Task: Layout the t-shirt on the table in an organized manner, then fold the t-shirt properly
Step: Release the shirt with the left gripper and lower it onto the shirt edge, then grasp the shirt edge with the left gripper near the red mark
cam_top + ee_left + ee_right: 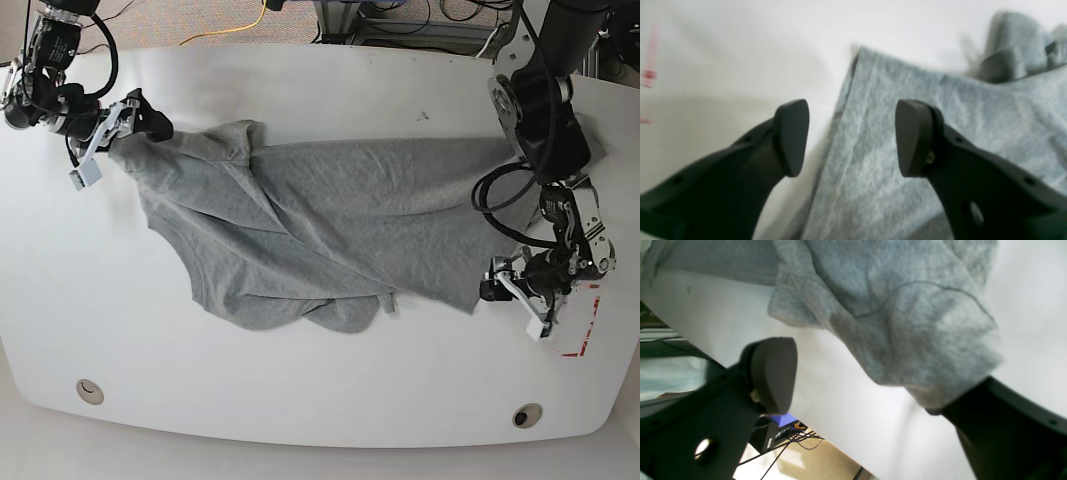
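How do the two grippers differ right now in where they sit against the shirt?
The right gripper is at the far sleeve end, with bunched cloth draped over one finger. The left gripper is at the hem corner of the t-shirt, straddling a flat, straight edge, fingers not touching cloth. The right sits near the table edge; the left nearer the red marking. Both are open.

Bare table (300, 400) along the near edge and left side, shirt (330, 220) spread across the middle blocking a flat path, two arms at its far-left and right corners
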You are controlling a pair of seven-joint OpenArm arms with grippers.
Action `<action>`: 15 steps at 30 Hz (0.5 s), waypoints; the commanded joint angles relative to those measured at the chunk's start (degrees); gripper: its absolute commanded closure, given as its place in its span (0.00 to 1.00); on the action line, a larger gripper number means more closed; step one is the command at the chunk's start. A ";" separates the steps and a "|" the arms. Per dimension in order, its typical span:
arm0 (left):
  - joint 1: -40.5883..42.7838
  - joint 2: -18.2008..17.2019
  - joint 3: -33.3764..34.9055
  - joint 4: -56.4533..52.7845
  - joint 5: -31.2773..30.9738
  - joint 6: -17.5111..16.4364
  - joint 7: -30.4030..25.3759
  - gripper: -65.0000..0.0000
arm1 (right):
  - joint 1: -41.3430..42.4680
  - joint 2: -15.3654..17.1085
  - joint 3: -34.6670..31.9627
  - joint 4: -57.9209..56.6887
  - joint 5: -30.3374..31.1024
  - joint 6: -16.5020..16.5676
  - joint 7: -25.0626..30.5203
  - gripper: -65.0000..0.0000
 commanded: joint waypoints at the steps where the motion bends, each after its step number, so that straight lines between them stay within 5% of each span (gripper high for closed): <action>1: -3.23 -0.35 1.03 -3.89 -1.19 -0.37 -4.18 0.40 | 0.74 1.32 0.44 0.95 0.99 0.08 0.75 0.19; 10: -7.54 -0.52 4.11 -17.87 -1.19 0.15 -13.76 0.40 | 0.83 1.32 0.44 0.95 0.99 0.08 0.75 0.19; 15: -9.73 -1.49 4.19 -23.76 -1.19 5.17 -18.07 0.40 | 0.83 1.32 0.44 0.95 0.99 0.08 0.75 0.19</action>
